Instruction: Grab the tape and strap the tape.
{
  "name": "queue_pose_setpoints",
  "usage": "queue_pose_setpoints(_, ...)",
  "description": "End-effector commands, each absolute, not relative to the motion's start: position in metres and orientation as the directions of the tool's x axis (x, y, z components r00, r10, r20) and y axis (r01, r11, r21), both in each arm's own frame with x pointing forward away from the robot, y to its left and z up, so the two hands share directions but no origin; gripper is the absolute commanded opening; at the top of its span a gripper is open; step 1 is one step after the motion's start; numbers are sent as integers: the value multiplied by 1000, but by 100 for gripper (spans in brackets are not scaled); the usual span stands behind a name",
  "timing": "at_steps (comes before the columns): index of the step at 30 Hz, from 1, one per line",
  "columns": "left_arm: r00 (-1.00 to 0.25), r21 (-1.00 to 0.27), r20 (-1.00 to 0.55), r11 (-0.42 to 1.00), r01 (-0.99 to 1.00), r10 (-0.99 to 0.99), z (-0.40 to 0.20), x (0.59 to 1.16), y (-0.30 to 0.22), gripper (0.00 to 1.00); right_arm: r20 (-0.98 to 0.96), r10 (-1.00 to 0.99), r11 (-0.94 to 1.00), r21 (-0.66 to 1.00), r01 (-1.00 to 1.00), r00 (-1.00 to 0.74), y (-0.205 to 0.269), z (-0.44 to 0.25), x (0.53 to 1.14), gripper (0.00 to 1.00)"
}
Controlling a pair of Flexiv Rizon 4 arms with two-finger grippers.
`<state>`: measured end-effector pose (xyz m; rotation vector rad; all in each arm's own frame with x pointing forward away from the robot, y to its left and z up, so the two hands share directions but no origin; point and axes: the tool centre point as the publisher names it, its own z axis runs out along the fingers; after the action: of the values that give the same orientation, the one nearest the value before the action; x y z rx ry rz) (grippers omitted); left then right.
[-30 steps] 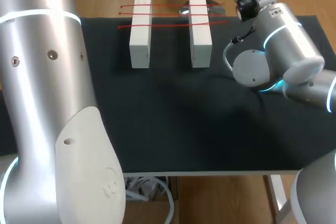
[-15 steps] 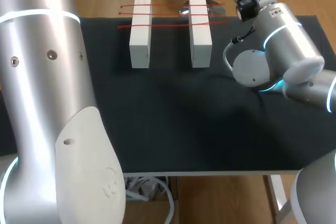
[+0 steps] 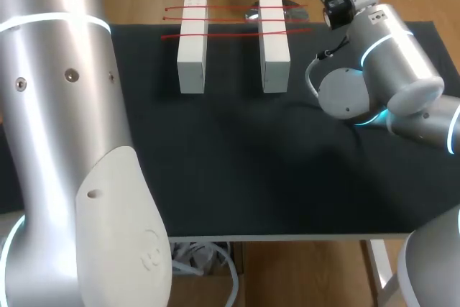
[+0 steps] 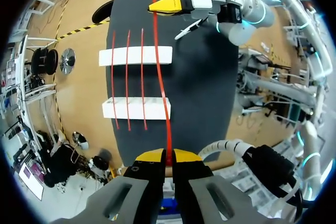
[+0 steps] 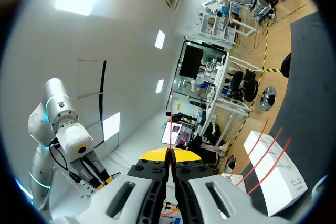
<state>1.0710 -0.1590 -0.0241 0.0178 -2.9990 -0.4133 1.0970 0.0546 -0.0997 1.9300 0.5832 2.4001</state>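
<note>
In the left wrist view my left gripper (image 4: 168, 155) is shut on one end of a red tape (image 4: 161, 82). The tape sags through the air above the table to my right gripper (image 4: 167, 4), which pinches it further along. The right wrist view shows that right gripper (image 5: 169, 153) shut on the same thin red tape (image 5: 171, 114). Below stand two white blocks (image 3: 192, 44) (image 3: 273, 44), side by side, with three red tapes (image 3: 237, 19) laid across their far ends. Neither gripper's fingertips show in the head view.
A black mat (image 3: 251, 163) covers the table, and the blocks stand at its far side. My right arm (image 3: 381, 55) rises at the far right, and my left arm (image 3: 65, 134) fills the near left of the head view.
</note>
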Motion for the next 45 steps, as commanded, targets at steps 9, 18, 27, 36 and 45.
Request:
queue_pose_setpoints(9,-865,282,483,959,6,-137,-21,1077,-164,0,942,236,-930,290,225,-239,55,-99,1097,0)
queue_pose_setpoints(18,-865,282,483,959,6,-137,-21,1077,-164,0,944,233,-932,286,224,-234,55,-98,1096,0)
queue_pose_setpoints(27,-865,282,483,959,6,-137,-21,1077,-164,0,802,597,-790,586,181,9,52,-98,1089,0)
queue_pose_setpoints(36,-865,282,483,959,6,-137,-21,1077,-164,0,544,832,-554,805,213,105,53,-92,1089,0)
queue_pose_setpoints(45,-865,282,483,959,6,-137,-21,1077,-164,0,251,967,-255,949,186,47,48,-89,1090,0)
